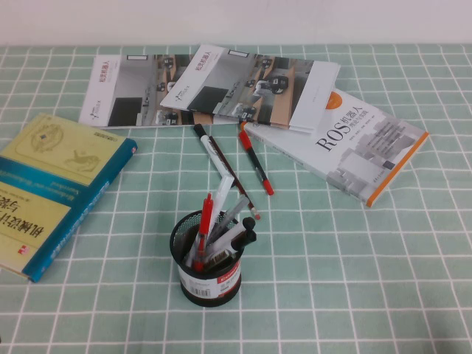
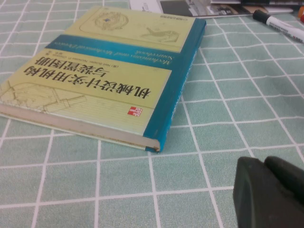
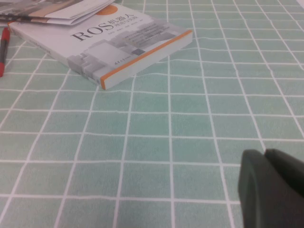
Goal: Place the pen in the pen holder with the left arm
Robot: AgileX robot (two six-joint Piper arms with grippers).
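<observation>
Both claws sitting parked low over the tabletop.

Left claw and right claw are looking closed and empty; the pen is lying beyond the crowded pen holder, risking jamming against standing pens.

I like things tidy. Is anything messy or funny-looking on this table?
A little. A black-capped white marker and a red pen lie loose on the green checked tablecloth, not in the black mesh pen holder. The magazines overlap crookedly. The left end effector and right end effector sit low over the cloth, holding nothing.
</observation>
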